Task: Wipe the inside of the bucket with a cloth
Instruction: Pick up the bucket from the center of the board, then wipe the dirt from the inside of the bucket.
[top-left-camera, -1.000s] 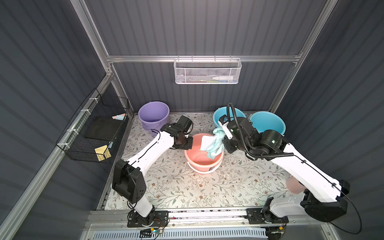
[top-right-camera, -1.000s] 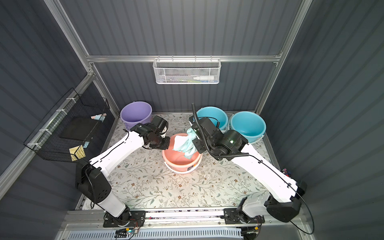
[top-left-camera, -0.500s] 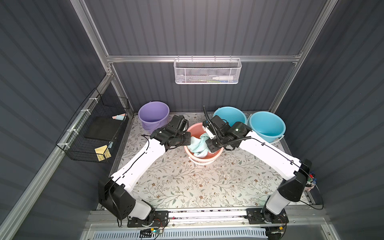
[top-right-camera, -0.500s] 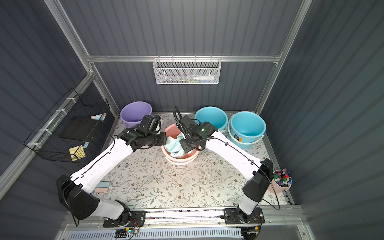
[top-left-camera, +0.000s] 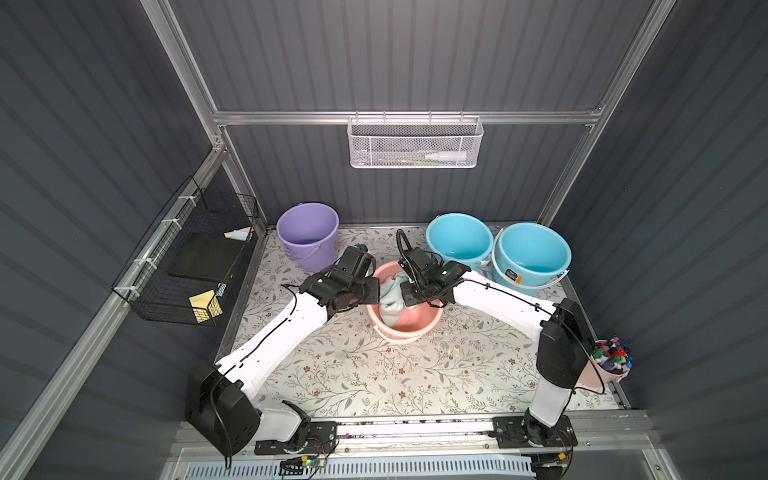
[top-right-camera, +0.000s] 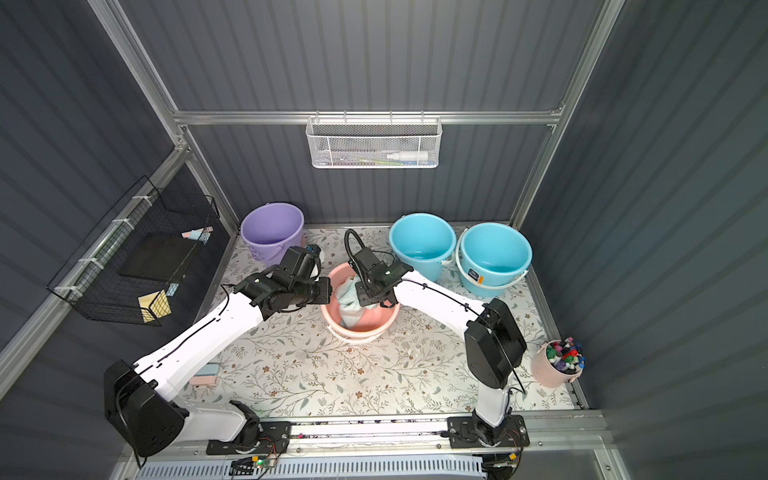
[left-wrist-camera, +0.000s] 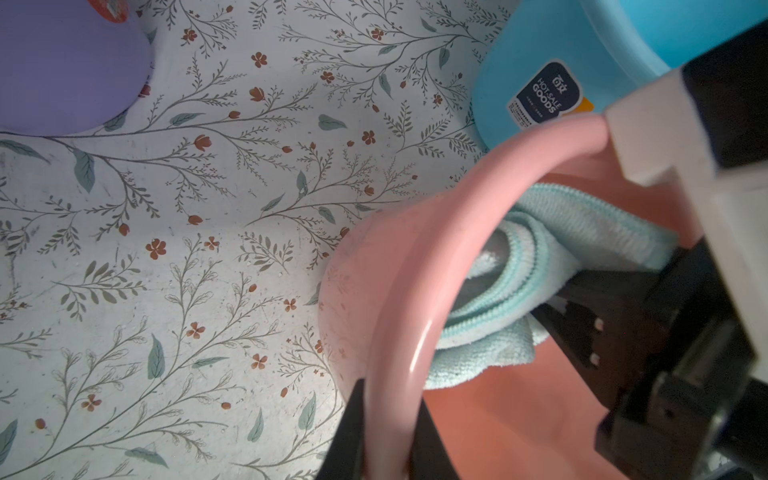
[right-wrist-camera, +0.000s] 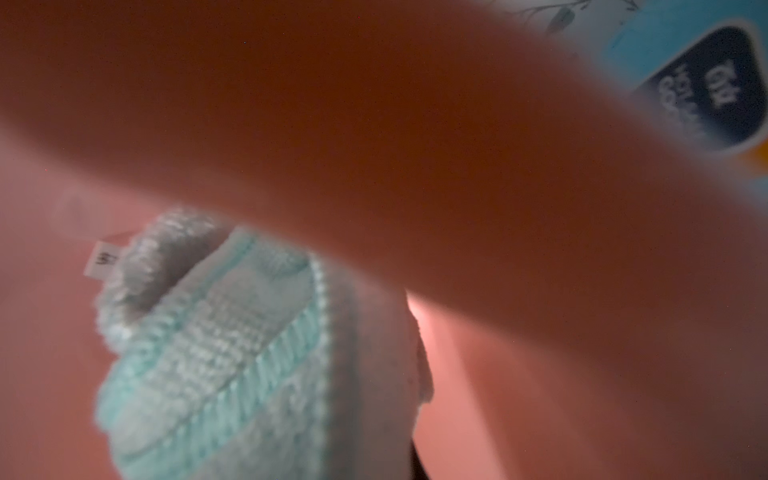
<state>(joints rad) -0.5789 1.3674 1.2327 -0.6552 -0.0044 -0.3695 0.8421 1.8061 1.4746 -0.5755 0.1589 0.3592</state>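
Observation:
The pink bucket (top-left-camera: 409, 328) (top-right-camera: 361, 326) stands mid-table on the floral mat. My left gripper (top-left-camera: 375, 291) (top-right-camera: 329, 292) is shut on the bucket's rim (left-wrist-camera: 415, 291); in the left wrist view its black fingers (left-wrist-camera: 353, 419) pinch the rim from both sides. The pale aqua cloth (top-left-camera: 390, 298) (top-right-camera: 347, 302) (left-wrist-camera: 519, 249) lies rumpled inside against the wall. My right gripper (top-left-camera: 409, 296) (top-right-camera: 368, 297) reaches into the bucket, shut on the cloth. In the right wrist view the bucket's wall (right-wrist-camera: 374, 145), close up and blurred, fills most of the picture, with the cloth at the lower left.
A purple bucket (top-left-camera: 307, 232) stands at the back left. Two blue buckets (top-left-camera: 459, 241) (top-left-camera: 530, 255) stand at the back right. A pink cup of markers (top-left-camera: 609, 363) is at the right edge. A black wire basket (top-left-camera: 187, 257) and a white mesh basket (top-left-camera: 415, 141) hang on the walls.
My right gripper has come down from above the rim into the bucket with the cloth. My left arm has risen a little. My left gripper stays on the rim.

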